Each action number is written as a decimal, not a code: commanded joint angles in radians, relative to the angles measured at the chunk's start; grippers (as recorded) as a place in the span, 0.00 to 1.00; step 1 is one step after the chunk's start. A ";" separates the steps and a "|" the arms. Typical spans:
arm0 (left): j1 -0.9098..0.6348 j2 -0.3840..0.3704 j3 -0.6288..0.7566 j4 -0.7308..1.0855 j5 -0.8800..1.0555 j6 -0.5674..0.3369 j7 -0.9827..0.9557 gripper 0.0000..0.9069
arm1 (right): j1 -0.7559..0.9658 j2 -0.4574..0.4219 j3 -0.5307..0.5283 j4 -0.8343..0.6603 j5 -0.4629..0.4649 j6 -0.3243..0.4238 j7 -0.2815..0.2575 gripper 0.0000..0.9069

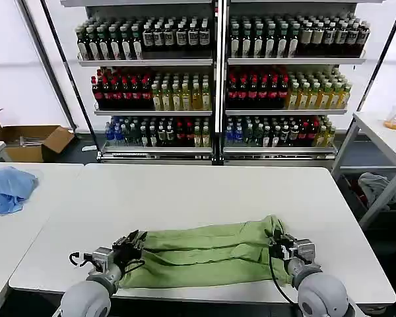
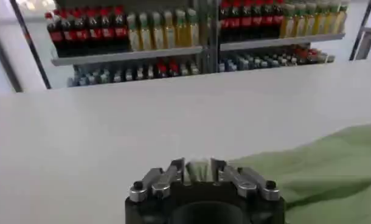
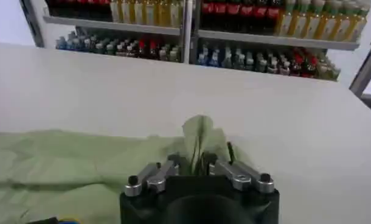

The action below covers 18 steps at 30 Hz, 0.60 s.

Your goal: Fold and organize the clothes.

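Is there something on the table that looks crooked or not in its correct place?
The green shirt lies as a long wrinkled band along the near table edge. Its end at the right gripper is bunched up into a peak. A light blue cloth heap sits loose on the neighbouring table.

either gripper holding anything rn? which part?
Both hold the green shirt. The right gripper pinches a raised fold at its right end; the left gripper grips its left end edge, near the table's front.

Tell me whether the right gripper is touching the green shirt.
Touching. In the right wrist view, the right gripper pinches a raised fold of the green shirt between its fingers.
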 commanded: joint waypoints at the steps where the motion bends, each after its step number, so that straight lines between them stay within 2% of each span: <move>1: 0.163 -0.138 -0.067 -0.131 0.086 -0.091 -0.110 1.00 | -0.112 0.006 0.026 0.074 -0.083 0.028 -0.010 1.00; 6: 0.224 -0.238 -0.053 -0.118 0.178 -0.133 -0.134 1.00 | -0.145 0.025 0.030 0.084 -0.115 0.036 -0.009 1.00; 9: 0.225 -0.286 -0.044 -0.053 0.262 -0.172 -0.143 1.00 | -0.153 0.028 0.028 0.079 -0.129 0.044 -0.009 1.00; 15: 0.205 -0.361 -0.042 0.027 0.290 -0.174 -0.170 1.00 | -0.166 0.032 0.029 0.078 -0.136 0.049 -0.006 1.00; 16: 0.202 -0.369 -0.043 0.038 0.294 -0.177 -0.171 0.97 | -0.169 0.030 0.030 0.078 -0.136 0.051 -0.006 1.00; 17: 0.198 -0.377 -0.044 0.043 0.298 -0.177 -0.171 0.36 | -0.171 0.029 0.031 0.077 -0.136 0.053 -0.007 1.00; 18: 0.196 -0.385 -0.046 0.055 0.304 -0.175 -0.173 0.36 | -0.172 0.030 0.032 0.075 -0.136 0.055 -0.008 1.00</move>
